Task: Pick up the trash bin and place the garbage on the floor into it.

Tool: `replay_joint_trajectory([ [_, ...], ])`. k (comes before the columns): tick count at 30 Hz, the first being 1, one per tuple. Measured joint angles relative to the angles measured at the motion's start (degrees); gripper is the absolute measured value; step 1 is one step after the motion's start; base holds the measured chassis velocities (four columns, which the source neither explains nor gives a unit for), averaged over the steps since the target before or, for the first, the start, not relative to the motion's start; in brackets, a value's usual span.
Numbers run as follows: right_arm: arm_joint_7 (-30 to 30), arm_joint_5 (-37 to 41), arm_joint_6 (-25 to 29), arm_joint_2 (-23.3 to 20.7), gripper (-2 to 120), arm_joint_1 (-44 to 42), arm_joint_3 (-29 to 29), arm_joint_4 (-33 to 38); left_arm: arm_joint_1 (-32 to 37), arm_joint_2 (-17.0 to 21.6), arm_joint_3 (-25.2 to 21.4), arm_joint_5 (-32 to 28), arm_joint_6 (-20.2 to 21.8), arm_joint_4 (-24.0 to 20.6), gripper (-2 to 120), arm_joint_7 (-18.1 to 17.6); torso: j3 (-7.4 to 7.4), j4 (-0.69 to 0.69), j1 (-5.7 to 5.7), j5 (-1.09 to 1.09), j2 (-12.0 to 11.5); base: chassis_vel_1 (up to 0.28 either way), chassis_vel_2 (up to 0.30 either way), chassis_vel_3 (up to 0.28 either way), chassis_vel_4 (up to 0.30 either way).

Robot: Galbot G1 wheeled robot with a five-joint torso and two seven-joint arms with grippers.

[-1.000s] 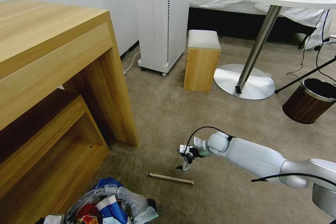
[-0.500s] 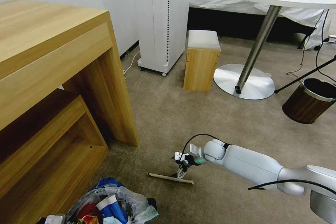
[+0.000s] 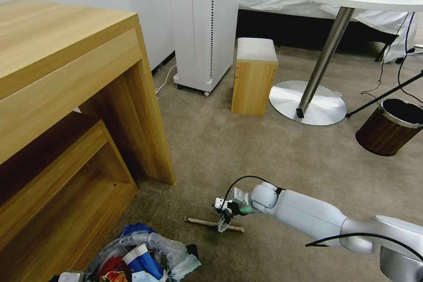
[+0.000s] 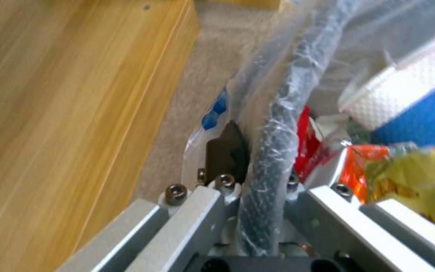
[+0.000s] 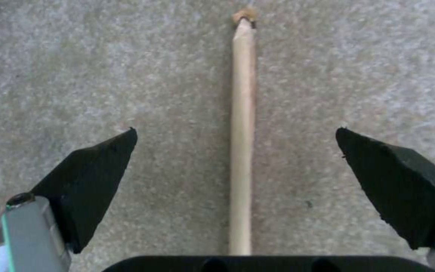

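Note:
The trash bin (image 3: 147,257), dark-framed and lined with a crinkly plastic bag, is at the bottom left of the head view with red, blue and white litter inside. My left gripper (image 4: 263,166) is shut on the bin's bag-wrapped rim (image 4: 283,113). A thin wooden stick (image 3: 198,221) lies on the beige carpet floor (image 3: 264,158) just right of the bin. My right gripper (image 3: 223,224) is down at the carpet and open. In the right wrist view its black fingertips (image 5: 96,177) stand wide on either side of the stick (image 5: 241,132) without touching it.
A wooden desk (image 3: 66,97) with a low shelf stands close on the left. Farther off are a white upright appliance (image 3: 205,22), a wooden stool (image 3: 254,77), a round table's metal base (image 3: 308,101) and a brown wood-look bin (image 3: 390,128) with cables nearby.
My right gripper has come down and slightly left, from above the carpet to straddling the stick. The stick has not moved.

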Motion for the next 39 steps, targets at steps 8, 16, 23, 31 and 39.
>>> replay_joint_trajectory([
  [8, 0.0, -1.0, 0.0, 0.1, 100, -2.9, 1.3, 0.0, 0.3, 1.5, -1.7, -4.8, 0.5, -2.2, 0, -1.0, 0.0, 0.0, 0.0, 0.0, 0.0, 0.0, 0.0, 0.0, 0.0],
  [16, 0.1, -1.1, 0.1, 0.6, 100, -3.7, 1.8, 0.2, 0.9, 1.8, -2.6, -7.9, 0.7, -4.3, 0, -2.0, 0.0, 0.0, 0.0, 0.0, 0.0, 0.0, 0.0, 0.0, 0.0],
  [23, 0.1, -1.0, 0.5, 0.8, 100, -4.1, 2.8, -1.1, 2.4, 0.7, -2.8, -6.1, 0.7, -4.9, 0, -1.6, 0.0, 0.01, 0.0, 0.0, 0.0, 0.0, 0.0, 0.0, 0.0],
  [31, 0.1, -1.9, 1.4, 1.5, 100, -5.6, 4.5, -2.9, 2.1, 0.4, -1.5, -3.9, 0.3, -3.7, 0, 0.0, 0.0, 0.01, 0.0, 0.01, 0.0, 0.0, 0.0, 0.0, 0.0],
  [39, -0.6, -2.3, 2.2, 1.5, 100, -6.2, 5.9, -4.5, 1.6, 1.2, -1.4, -4.3, 0.0, -2.9, 0, 0.3, 0.0, 0.0, 0.0, -0.01, 0.0, 0.0, 0.0, 0.0, 0.0],
])
